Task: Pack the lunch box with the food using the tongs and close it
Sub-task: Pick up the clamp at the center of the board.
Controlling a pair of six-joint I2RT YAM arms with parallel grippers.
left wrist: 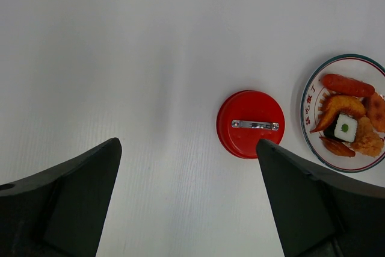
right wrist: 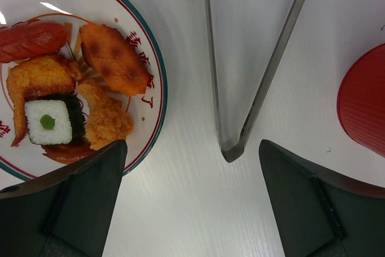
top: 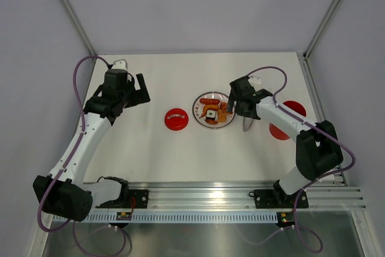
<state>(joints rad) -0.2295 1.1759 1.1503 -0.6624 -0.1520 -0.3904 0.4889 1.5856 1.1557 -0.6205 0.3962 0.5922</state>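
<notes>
The lunch box [top: 296, 110], a red tub, stands at the right, partly hidden by my right arm; its rim shows in the right wrist view [right wrist: 364, 100]. Its red lid [top: 177, 118] lies flat left of the plate [top: 199, 102], pale handle up [left wrist: 251, 123]. The food sits on the plate: a red sausage [right wrist: 30, 39], orange-brown fried bits [right wrist: 114, 58] and a black-and-white roll [right wrist: 51, 121]. The grey tongs [right wrist: 240, 88] lie on the table between plate and box, joined end nearest. My right gripper [right wrist: 192, 148] hovers open above that end. My left gripper [left wrist: 187, 148] hangs open, empty, left of the lid.
The white table [top: 150, 154] is walled by a grey enclosure with metal corner posts. A slotted rail [top: 210, 200] carrying the arm bases runs along the near edge. The plate's rim [left wrist: 307, 97] shows at the right of the left wrist view.
</notes>
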